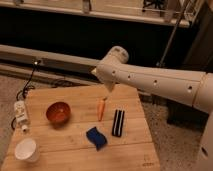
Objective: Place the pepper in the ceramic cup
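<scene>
The pepper is a slender orange-red piece lying on the wooden table, near its middle. The ceramic cup is a plain white round cup standing at the table's front left corner, far from the pepper. My gripper hangs from the white arm that reaches in from the right. It points down well above and slightly behind the pepper's top end. I cannot see that it holds anything.
A red bowl stands left of the pepper. A blue wavy sponge and a black striped block lie in front and to the right. A white bottle sits at the left edge.
</scene>
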You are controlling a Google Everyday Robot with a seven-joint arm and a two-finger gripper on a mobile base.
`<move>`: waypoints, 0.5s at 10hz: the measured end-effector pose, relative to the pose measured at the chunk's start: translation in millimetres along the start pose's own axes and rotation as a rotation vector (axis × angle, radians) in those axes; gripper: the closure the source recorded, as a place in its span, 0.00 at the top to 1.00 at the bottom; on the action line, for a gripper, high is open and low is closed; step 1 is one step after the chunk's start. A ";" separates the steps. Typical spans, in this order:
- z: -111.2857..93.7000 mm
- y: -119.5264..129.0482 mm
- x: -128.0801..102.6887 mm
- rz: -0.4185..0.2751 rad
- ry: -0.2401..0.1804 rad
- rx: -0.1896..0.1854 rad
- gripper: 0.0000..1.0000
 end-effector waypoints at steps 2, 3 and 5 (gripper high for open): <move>0.8 -0.5 0.3 0.000 0.001 0.001 0.80; 0.7 -0.5 0.1 0.001 0.000 0.001 0.80; -0.5 0.0 -4.5 0.037 -0.011 -0.005 0.80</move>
